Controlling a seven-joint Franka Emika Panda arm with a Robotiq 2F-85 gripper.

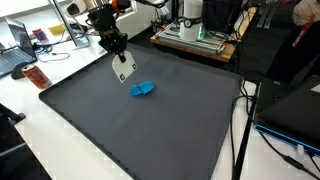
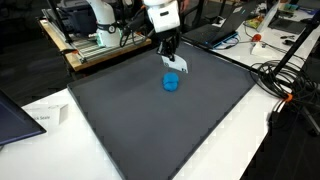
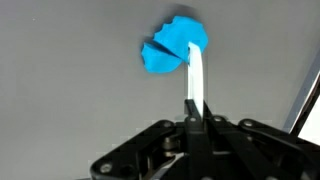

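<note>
**White card clamped over the blue piece**

My gripper was shut tight on a white card, pinching its upper end between the fingertips. The card hung above the far part of the dark mat, clear of its surface. Its long axis ran from my jaws down toward the mat, with the free end tilted toward the blue piece lying on the mat just beneath and beside it.

In an exterior view the card showed its broad face with a few dark marks on it. In the wrist view the card showed only its edge, a thin pale strip running straight away from the gripper. There its far end lay across the blue piece and hid a sliver of it. That view also showed the piece's lumpy, notched outline, which in both exterior views was only a small blue blob. The card's tip did not touch it.

Around the mat, a laptop and a red can stood on the white table to the left. A rack of equipment sat beyond the far edge. From the opposite side, the gripper and card hung over the blue piece, with cables tangled to the right and a sheet of paper at the near left.
</note>
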